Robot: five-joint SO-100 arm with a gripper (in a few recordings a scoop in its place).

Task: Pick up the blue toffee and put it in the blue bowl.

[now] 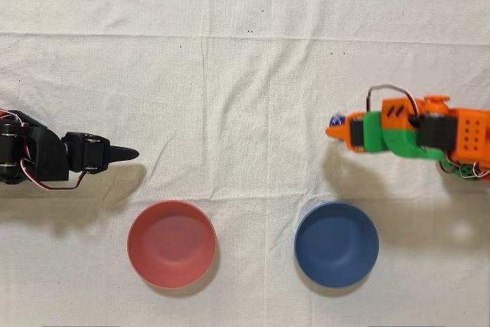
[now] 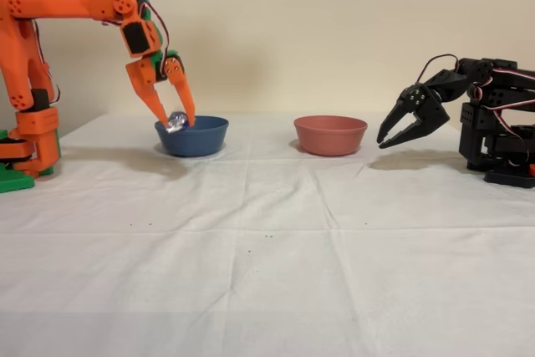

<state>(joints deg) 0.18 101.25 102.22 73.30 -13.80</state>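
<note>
- Jaws: closed on the blue toffee [image 2: 175, 121], which is held off the cloth between the tips of the orange gripper [image 2: 173, 117].
- Step, as judged: carrying; pickup done, release not yet.
- Next move: in the overhead view the toffee [image 1: 334, 121] sits short of the blue bowl [image 1: 336, 244]; it must come over the bowl before the jaws part.
- Toffee: tiny, shiny foil, glinting silver-blue.
- Bowl: near one long edge of the table [image 1: 245, 59], beside the pink-red bowl [image 1: 171, 243].

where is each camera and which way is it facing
Overhead view: above the table, looking straight down; orange arm's fingers at right, shut on the blue toffee.
Fixed view: beside the table, level, facing the wall; whole orange arm at left.
Both show the blue bowl, the pink-red bowl and the idle black arm, with sides swapped.
</note>
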